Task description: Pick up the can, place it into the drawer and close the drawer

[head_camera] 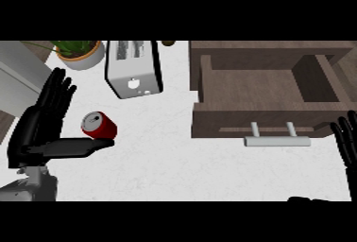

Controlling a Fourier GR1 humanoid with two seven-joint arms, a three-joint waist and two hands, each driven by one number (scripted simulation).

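Note:
A red can (pixel 98 125) with a silver top stands upright on the white counter at the left. My left hand (pixel 42 123) stands right beside it, fingers straight up on its left and the thumb stretched out under it, touching or nearly touching. The hand is open. The wooden drawer (pixel 258 87) is pulled out at the upper right, its inside bare, with a silver handle (pixel 276 140) on its front. My right hand (pixel 346 142) shows at the right edge, fingers up, open, resting next to the drawer front.
A silver toaster (pixel 133 68) stands behind the can at the top middle. A potted plant (pixel 78 53) sits at the top left. The white counter (pixel 174 165) stretches between the can and the drawer.

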